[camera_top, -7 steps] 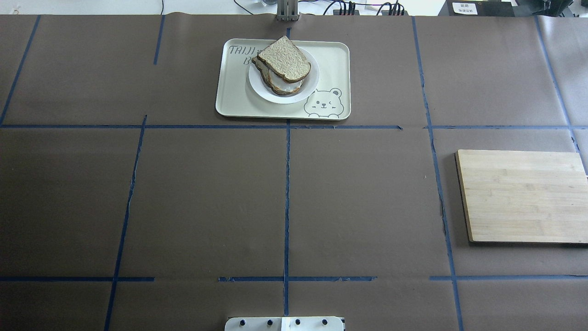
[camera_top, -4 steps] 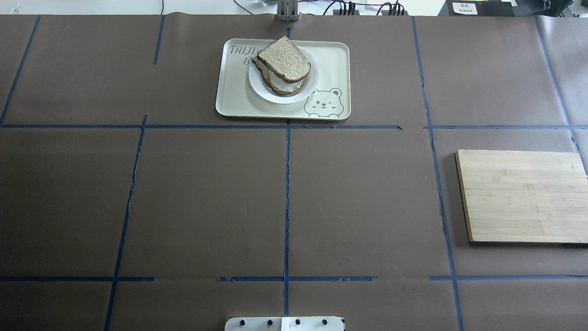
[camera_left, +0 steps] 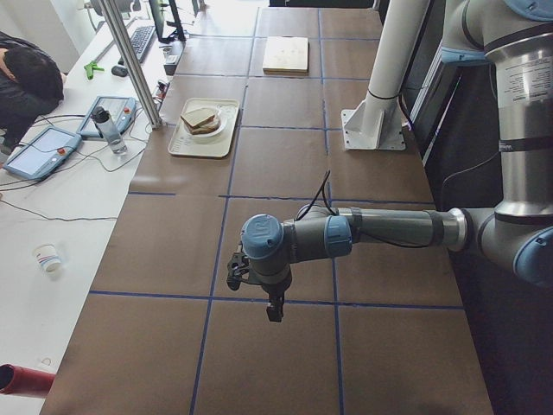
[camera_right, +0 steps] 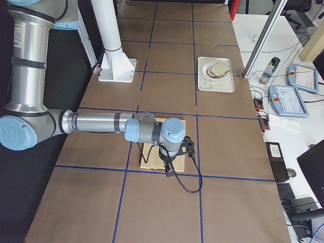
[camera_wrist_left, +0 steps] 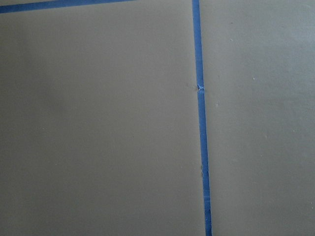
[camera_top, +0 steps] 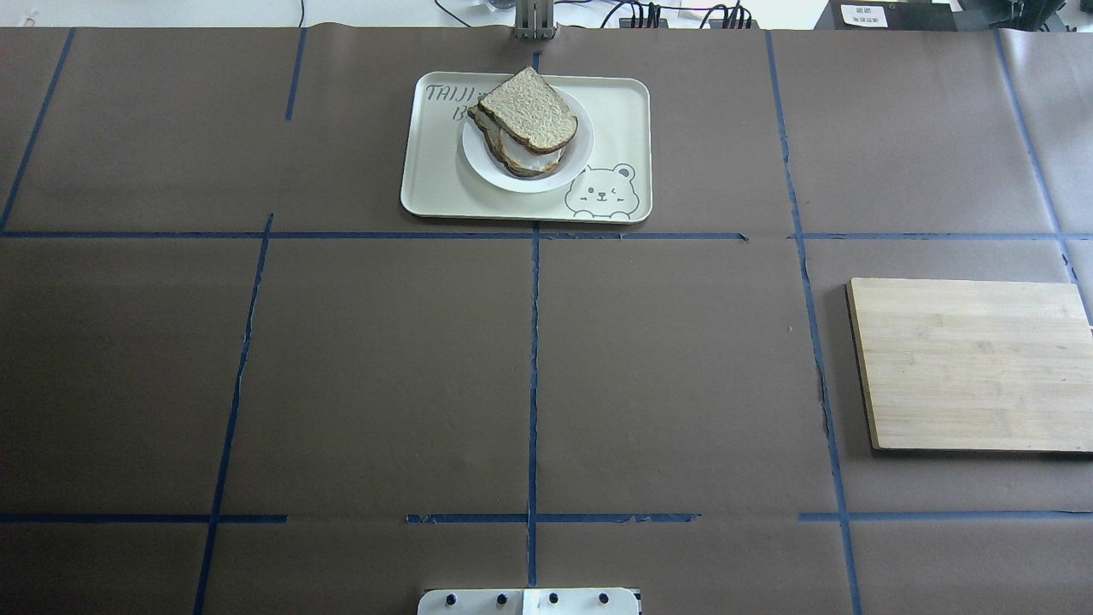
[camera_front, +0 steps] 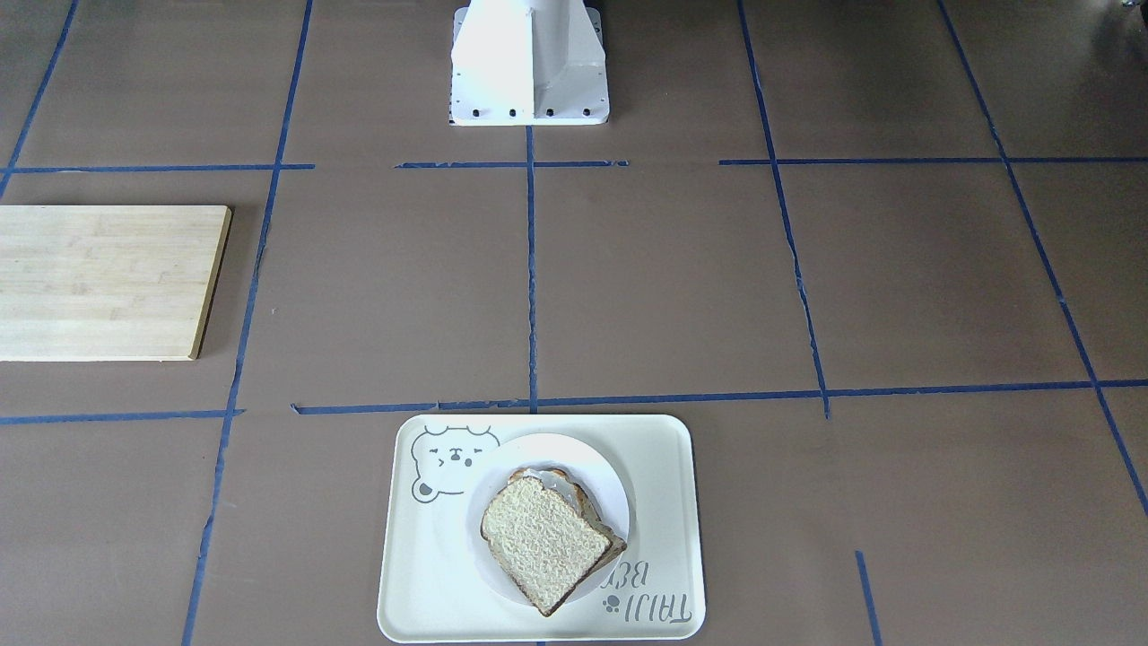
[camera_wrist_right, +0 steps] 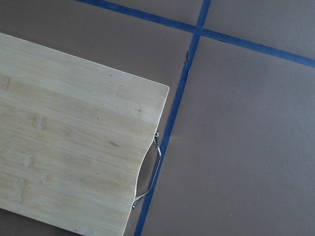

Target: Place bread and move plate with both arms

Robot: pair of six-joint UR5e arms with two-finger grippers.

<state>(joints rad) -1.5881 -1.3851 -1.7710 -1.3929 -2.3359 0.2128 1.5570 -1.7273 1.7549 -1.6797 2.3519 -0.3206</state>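
Observation:
The bread [camera_top: 529, 109] is a pale speckled slice with a dark crust. It lies on top of another slice with a white topping [camera_top: 528, 162] on the small white plate [camera_top: 565, 173]. The plate stands on the cream bear tray [camera_top: 435, 171] at the table's far middle. The bread [camera_front: 538, 543], plate [camera_front: 538, 447] and tray [camera_front: 421, 556] also show in the front-facing view. The left gripper [camera_left: 270, 307] hangs over bare table far to the robot's left. The right gripper [camera_right: 169, 169] hangs over the wooden board. I cannot tell whether either is open or shut.
A bamboo cutting board [camera_top: 973, 363] lies on the right side, with its corner in the right wrist view [camera_wrist_right: 74, 147]. The white pedestal base [camera_front: 529, 63] stands at the robot's edge. Blue tape lines cross the brown table. A person, tablets and a bottle [camera_left: 108, 128] are beyond the far edge.

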